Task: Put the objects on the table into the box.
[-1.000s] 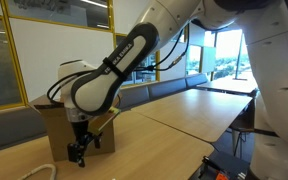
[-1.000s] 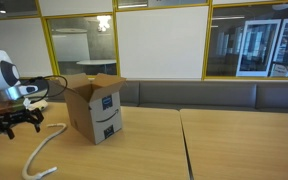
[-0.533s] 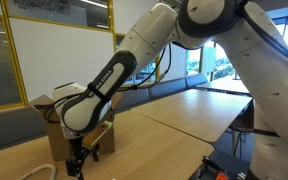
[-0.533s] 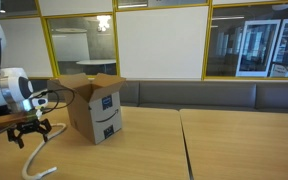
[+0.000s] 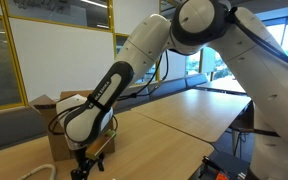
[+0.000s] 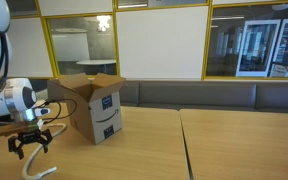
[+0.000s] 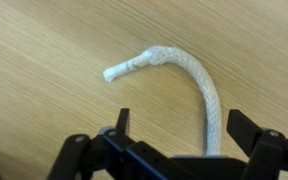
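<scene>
A long desk point(image 6: 234, 140) with a pale wood-grain top is shown, built of joined sections whose seams are seen in both exterior views. The room behind is lined with yellow-framed glass partitions point(image 6: 209, 40), and a grey upholstered bench point(image 6: 234, 95) is set along them. A brown cardboard box point(image 6: 94, 105) is stood on the desk with its top flaps raised. A blue strip and a dark curved arrow mark are carried on its side; any lettering there is too small to be read. A white braided cord point(image 7: 189, 70) is laid loose on the desk just beside the box, outside it, with one end bound tight into a stub. The pincer point(image 6: 30, 148) is held low over the cord with its jaws spread wide and nothing gripped. In the wrist view its dark fingers point(image 7: 122, 120) are seen to either side of the cord.
</scene>
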Controlling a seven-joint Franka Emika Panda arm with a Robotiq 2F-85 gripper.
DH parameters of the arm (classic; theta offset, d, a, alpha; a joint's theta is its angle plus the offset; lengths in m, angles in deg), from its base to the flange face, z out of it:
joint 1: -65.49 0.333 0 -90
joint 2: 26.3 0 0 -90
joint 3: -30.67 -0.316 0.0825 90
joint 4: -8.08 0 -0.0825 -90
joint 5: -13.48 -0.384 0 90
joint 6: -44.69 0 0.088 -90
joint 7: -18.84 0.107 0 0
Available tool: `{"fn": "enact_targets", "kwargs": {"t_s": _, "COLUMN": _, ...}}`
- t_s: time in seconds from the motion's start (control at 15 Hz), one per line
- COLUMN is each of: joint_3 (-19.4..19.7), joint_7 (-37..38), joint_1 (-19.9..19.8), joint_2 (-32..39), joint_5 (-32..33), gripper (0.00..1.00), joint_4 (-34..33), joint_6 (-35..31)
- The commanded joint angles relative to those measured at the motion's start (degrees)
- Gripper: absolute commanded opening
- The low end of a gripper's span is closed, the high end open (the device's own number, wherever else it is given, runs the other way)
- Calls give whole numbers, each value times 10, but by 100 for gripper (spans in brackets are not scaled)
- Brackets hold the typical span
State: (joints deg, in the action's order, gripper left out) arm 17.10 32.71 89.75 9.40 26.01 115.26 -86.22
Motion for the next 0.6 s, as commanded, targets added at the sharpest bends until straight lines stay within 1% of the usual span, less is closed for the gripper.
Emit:
{"fn": "enact_targets", "kwargs": {"t_s": 0.0, "joint_3": 2, "joint_7": 9, "joint_1": 18, "joint_2": 8, "joint_5": -27, "gripper": 100, "joint_4": 1, "joint_6": -2}}
{"fn": "enact_targets", "kwargs": {"t_s": 0.13, "joint_3": -5, "joint_7": 0, "joint_1": 21, "joint_2": 12, "joint_5": -37, "gripper": 100, "joint_4": 4, "joint_6": -6}}
{"fn": "enact_targets", "kwargs": {"t_s": 0.33, "joint_3": -23, "joint_7": -32, "joint_1": 20, "joint_2": 13, "joint_5": -47, "gripper": 100, "joint_4": 11, "joint_6": -21}}
{"fn": "enact_targets", "kwargs": {"t_s": 0.53, "joint_3": -36, "joint_7": -57, "joint_1": 21, "joint_2": 6, "joint_5": -45, "gripper": 100, "joint_4": 21, "joint_6": -42}}
